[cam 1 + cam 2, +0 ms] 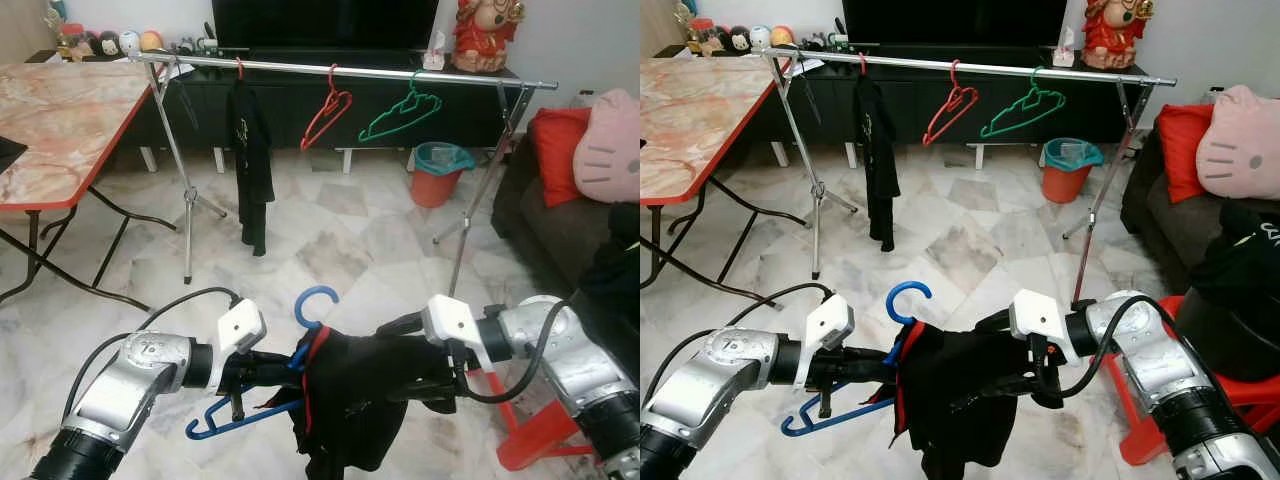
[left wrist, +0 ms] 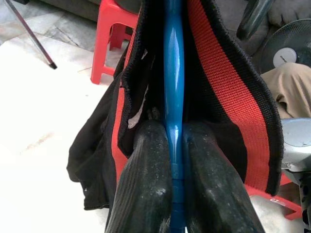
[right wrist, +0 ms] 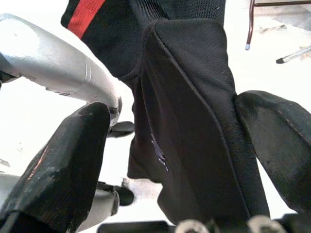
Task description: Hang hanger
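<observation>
My left gripper (image 2: 172,160) is clamped on the blue hanger (image 2: 173,87); my right gripper (image 3: 175,160), fingers wide apart, straddles the black garment (image 3: 189,121) draped over it.

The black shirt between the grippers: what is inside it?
Inside the black shirt is a blue hanger; its hook and one end stick out, and the left gripper clamps it. The other end is covered.

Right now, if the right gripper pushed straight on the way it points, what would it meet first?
Most likely the black garment already between its spread jaws, draped on the blue hanger; beyond that, probably the left gripper, though depth is unclear.
</observation>
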Robot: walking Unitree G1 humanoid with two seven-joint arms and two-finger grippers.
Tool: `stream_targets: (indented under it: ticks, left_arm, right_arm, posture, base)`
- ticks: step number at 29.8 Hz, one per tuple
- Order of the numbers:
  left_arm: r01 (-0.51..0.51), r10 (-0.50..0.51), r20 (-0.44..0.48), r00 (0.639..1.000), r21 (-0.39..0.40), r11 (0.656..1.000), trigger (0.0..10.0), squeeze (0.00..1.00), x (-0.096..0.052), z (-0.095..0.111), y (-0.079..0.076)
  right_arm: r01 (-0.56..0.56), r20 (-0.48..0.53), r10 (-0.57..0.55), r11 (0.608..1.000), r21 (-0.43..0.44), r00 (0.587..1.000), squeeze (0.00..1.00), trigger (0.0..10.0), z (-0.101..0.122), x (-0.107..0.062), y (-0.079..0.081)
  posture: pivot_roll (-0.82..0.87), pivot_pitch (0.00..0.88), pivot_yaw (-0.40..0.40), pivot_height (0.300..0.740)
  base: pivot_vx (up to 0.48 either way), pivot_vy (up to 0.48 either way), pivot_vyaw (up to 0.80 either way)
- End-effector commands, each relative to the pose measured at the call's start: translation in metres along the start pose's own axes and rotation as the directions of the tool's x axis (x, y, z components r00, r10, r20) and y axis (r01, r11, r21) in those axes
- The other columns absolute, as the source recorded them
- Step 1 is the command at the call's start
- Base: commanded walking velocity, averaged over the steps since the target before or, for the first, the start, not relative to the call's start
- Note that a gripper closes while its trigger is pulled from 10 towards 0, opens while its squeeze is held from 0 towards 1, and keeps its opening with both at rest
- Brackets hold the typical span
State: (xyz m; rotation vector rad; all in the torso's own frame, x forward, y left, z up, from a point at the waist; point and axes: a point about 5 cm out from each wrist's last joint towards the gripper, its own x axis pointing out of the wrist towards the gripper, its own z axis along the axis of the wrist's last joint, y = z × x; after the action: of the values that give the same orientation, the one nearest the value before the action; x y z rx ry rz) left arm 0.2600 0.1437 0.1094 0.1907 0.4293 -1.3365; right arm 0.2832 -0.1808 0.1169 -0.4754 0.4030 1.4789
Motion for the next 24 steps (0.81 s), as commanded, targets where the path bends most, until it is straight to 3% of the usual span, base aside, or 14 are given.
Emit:
stream_targets:
  ticks: [1,7,16,17,18,20,24]
  left_arm:
    - [0.038,-0.041,0.033,0.999,0.073,0.997,10.0,0.00,0.002,0.020,-0.002]
    - [0.050,-0.053,0.035,0.998,0.087,0.995,10.0,0.00,0.004,0.023,-0.003]
    - [0.055,-0.059,0.042,0.997,0.092,0.994,10.0,0.00,0.006,0.026,-0.004]
    - [0.055,-0.059,0.043,0.997,0.091,0.994,10.0,0.00,0.006,0.026,-0.005]
    - [0.053,-0.057,0.043,0.997,0.092,0.994,10.0,0.00,0.006,0.026,-0.005]
    - [0.051,-0.055,0.043,0.998,0.091,0.995,10.0,0.00,0.005,0.026,-0.005]
    - [0.049,-0.054,0.046,0.998,0.089,0.995,10.0,0.00,0.006,0.027,-0.004]
  right_arm:
    - [0.014,-0.012,-0.014,0.999,-0.037,1.000,0.00,10.0,0.003,0.003,-0.005]
    - [0.114,-0.006,-0.114,0.992,-0.048,0.993,0.00,10.0,0.003,0.007,-0.017]
    - [0.088,0.000,-0.088,0.996,-0.033,0.996,0.00,10.0,0.002,0.012,-0.017]
    - [0.080,0.008,-0.080,0.996,-0.028,0.997,0.00,9.1,0.002,0.013,-0.017]
    - [0.070,0.016,-0.069,0.997,-0.027,0.997,0.00,4.5,0.002,0.013,-0.016]
    - [0.053,0.016,-0.053,0.998,-0.022,0.998,0.00,0.0,0.002,0.014,-0.015]
    - [0.037,0.010,-0.037,0.999,-0.012,0.999,0.00,0.0,0.000,0.014,-0.014]
  posture:
    - [-0.03,0.000,-0.044,0.740]
    - [-0.02,0.000,-0.048,0.740]
    - [-0.02,0.000,-0.059,0.740]
    - [-0.02,0.000,-0.059,0.740]
    - [-0.02,0.000,-0.059,0.740]
    - [-0.02,0.000,-0.059,0.740]
    - [-0.02,0.000,-0.062,0.740]
  base:
    - [0.000,0.000,0.00]
    - [0.000,0.000,0.00]
    - [0.000,0.000,0.00]
    - [0.000,0.000,0.00]
    - [0.000,0.000,0.00]
    - [0.000,0.000,0.00]
    - [0.000,0.000,0.00]
